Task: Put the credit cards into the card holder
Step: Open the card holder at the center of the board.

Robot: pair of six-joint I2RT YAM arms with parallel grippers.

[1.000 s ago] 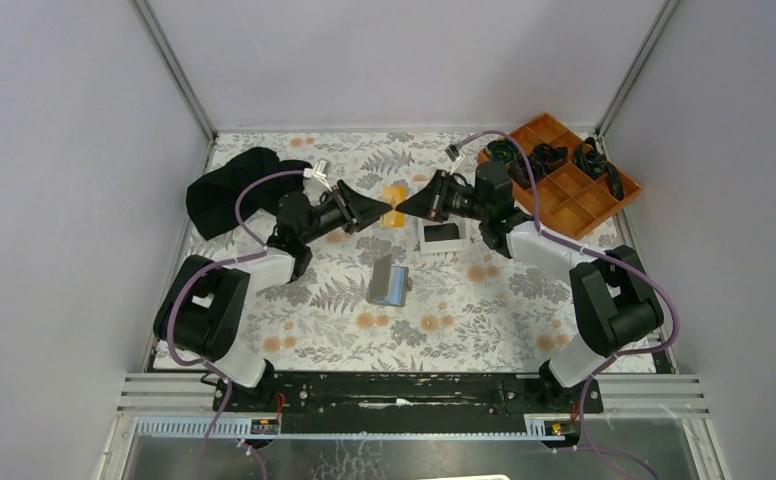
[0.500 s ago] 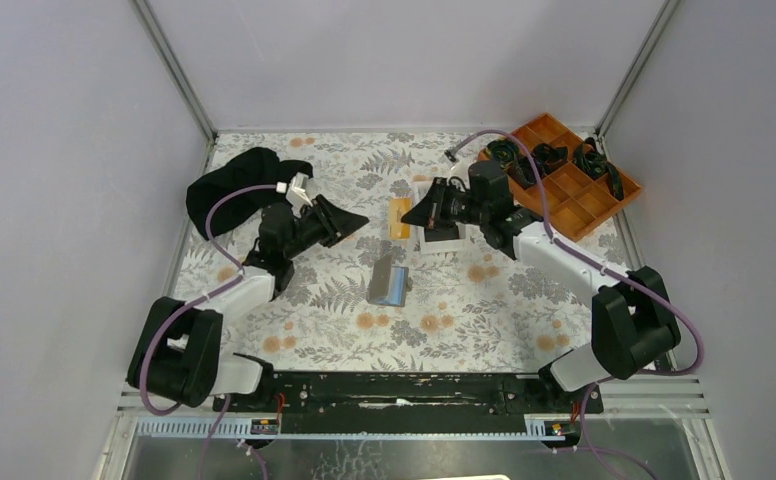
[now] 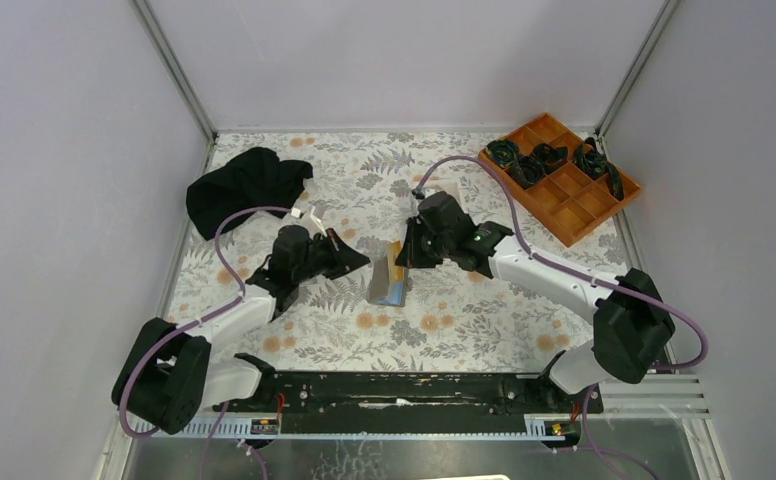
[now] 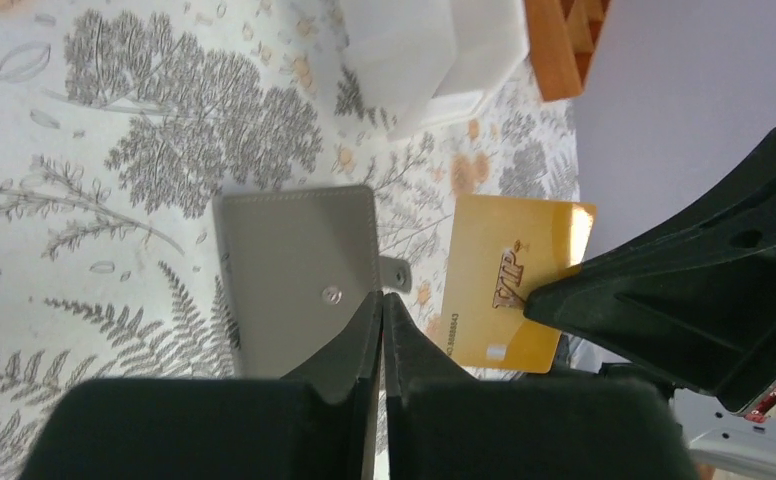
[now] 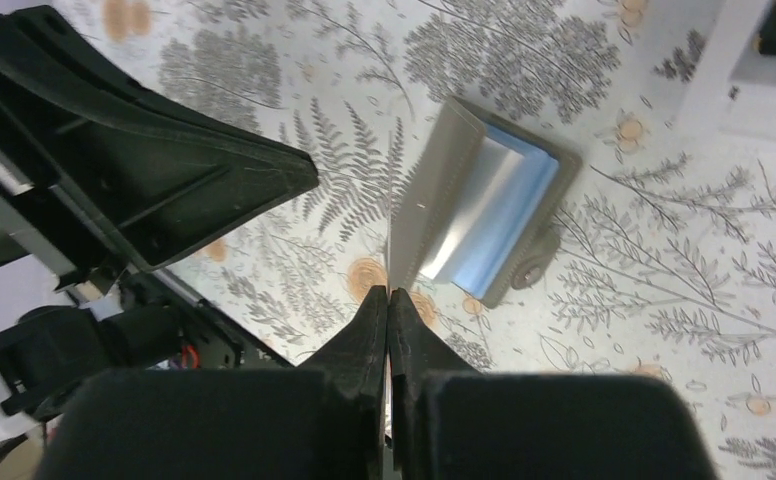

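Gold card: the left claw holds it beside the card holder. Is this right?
No. The right claw holds the gold card, not the left claw, which is shut on nothing. The card is indeed beside the card holder. The left wrist view shows it.

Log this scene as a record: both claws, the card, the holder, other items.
card holder: on the table, flap raised, blue inside showing
left claw: shut, nothing seen in it, next to the holder
right claw: shut on gold card
card in holder: not yet
elsewhere: orange tray, black cloth
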